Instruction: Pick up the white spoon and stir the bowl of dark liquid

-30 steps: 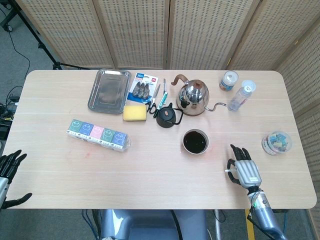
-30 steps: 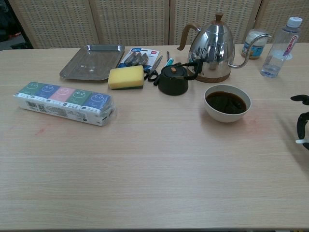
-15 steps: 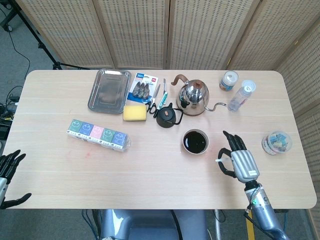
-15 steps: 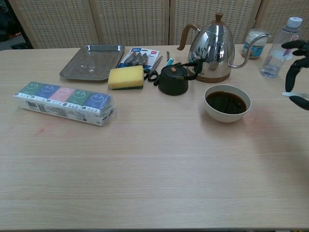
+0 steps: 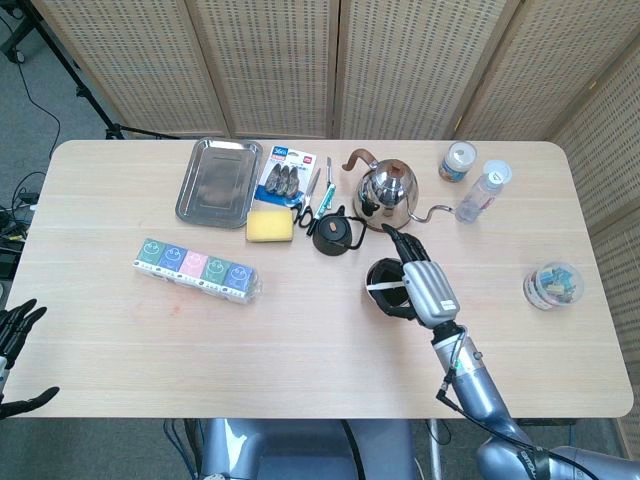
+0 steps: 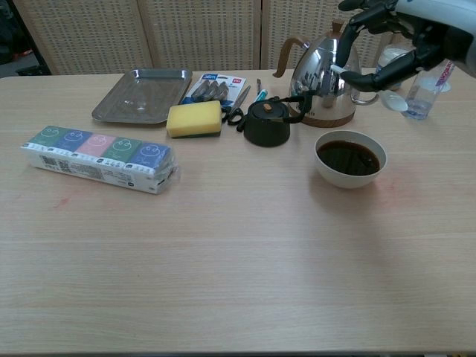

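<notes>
Writing is scarce and mostly too small to read: the water bottle (image 6: 431, 73) at the table's 1 o'clock edge carries a label with red lettering I cannot make out, and the carded pack of clips (image 5: 286, 175) by the steel tray (image 5: 218, 180) has a blue and red header, illegible. The tissue pack (image 6: 100, 158) at 9 o'clock shows smiley faces on coloured panels. The right hand (image 5: 425, 285) hangs above the bowl of dark liquid (image 6: 350, 158), fingers curled around the white spoon (image 6: 383, 95), its scoop pointing toward the bottle in the chest view. The bowl sits right of centre; from the head view the hand covers its right half. Just beyond stand the kettle (image 6: 325, 76) and a black teapot (image 6: 266, 122), with a yellow sponge (image 6: 194, 119) and scissors (image 5: 307, 208) to their left. The left hand (image 5: 15, 340) shows at the 8 o'clock corner, fingers apart, off the table.
</notes>
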You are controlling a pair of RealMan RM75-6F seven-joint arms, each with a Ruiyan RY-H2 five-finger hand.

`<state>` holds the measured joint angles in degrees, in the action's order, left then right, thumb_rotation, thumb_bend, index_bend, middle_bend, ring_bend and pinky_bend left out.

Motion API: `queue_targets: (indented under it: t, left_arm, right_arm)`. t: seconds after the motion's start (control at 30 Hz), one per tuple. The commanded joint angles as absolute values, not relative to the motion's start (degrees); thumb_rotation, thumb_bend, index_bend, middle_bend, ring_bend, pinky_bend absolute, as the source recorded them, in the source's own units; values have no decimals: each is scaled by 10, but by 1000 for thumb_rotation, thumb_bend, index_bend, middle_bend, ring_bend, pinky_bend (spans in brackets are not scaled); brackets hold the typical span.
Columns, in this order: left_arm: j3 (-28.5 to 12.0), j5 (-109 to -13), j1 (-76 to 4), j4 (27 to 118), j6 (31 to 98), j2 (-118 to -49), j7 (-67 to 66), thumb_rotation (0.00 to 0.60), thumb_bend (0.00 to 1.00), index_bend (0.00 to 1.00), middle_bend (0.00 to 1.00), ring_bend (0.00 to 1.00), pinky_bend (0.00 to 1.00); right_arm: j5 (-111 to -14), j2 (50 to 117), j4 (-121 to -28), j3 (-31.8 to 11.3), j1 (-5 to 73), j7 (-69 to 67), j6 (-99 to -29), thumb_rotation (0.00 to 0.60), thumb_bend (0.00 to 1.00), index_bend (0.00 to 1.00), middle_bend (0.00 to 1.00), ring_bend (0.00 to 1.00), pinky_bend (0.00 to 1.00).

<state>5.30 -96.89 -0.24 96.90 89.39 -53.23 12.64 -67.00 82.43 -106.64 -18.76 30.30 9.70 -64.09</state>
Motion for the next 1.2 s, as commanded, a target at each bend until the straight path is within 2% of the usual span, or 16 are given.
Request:
queue_targets:
  t: [0.03, 0.27, 0.57, 1.2]
  left_arm:
    - [54, -970, -4, 967, 893, -530, 132, 600, 0, 0, 0, 0, 0]
    - [53, -965, -12, 968, 876, -530, 131, 600, 0, 0, 0, 0, 0]
    - [47, -944, -22, 975, 853, -531, 121, 600, 0, 0, 0, 0, 0]
    - [45, -930, -28, 986, 835, -534, 98, 600, 0, 0, 0, 0, 0]
  right_arm:
    - [-626, 859, -1036, -208, 332, 109, -621, 600, 466, 598, 0, 0, 0]
    - [-560, 917, -951, -220, 376, 82, -582, 600, 481, 604, 0, 0, 0]
    - [-539, 958, -870, -224, 404, 41, -550, 600, 506, 607, 0, 0, 0]
    - [-526, 967, -829, -209, 401, -23, -518, 600, 517, 609, 0, 0, 0]
